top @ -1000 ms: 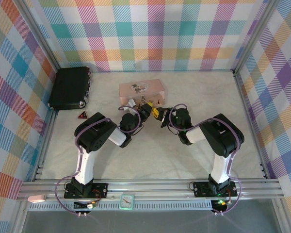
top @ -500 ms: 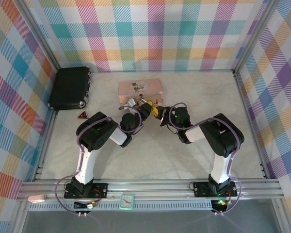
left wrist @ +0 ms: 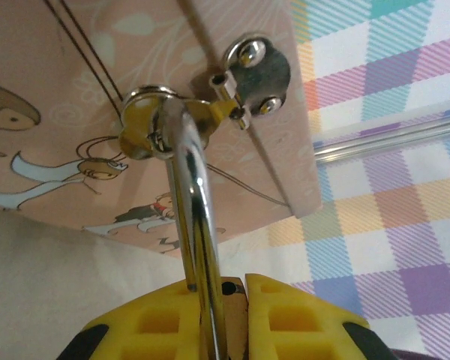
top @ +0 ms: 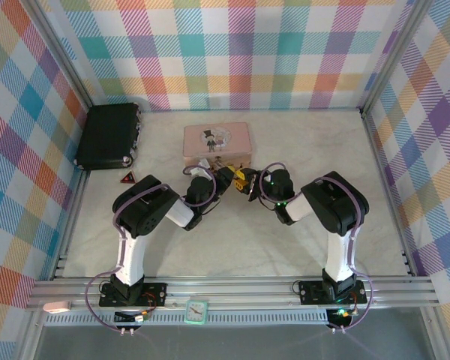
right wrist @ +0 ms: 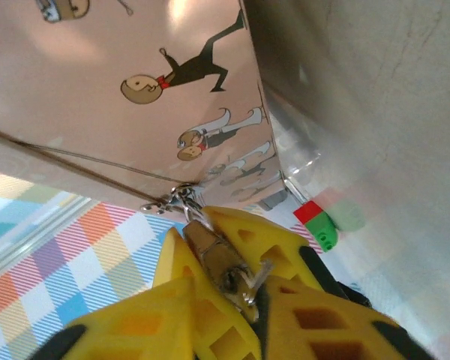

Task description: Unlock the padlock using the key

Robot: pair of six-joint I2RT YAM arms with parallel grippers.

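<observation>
Left wrist view puts the padlock right at the lens. Its silvery shackle runs up through the hasp loop on the pink tin, while the left end effector is clamped shut on the lock's lower end.

Right wrist view shows the key poking out of the brass body toward the right end effector. Over the last second those right fingers have eased apart from a tight pinch. Whether they still hold the key I cannot tell.

Top external view shows the tin now lying squarer to the arms, and both arms are still close to its front.

My read is that the key is probably seated and the right side is letting go after the turn. The shackle's short leg is free of the body, so the lock looks open.

No brand or writing is legible, and the tin carries only cartoon figures.
</observation>
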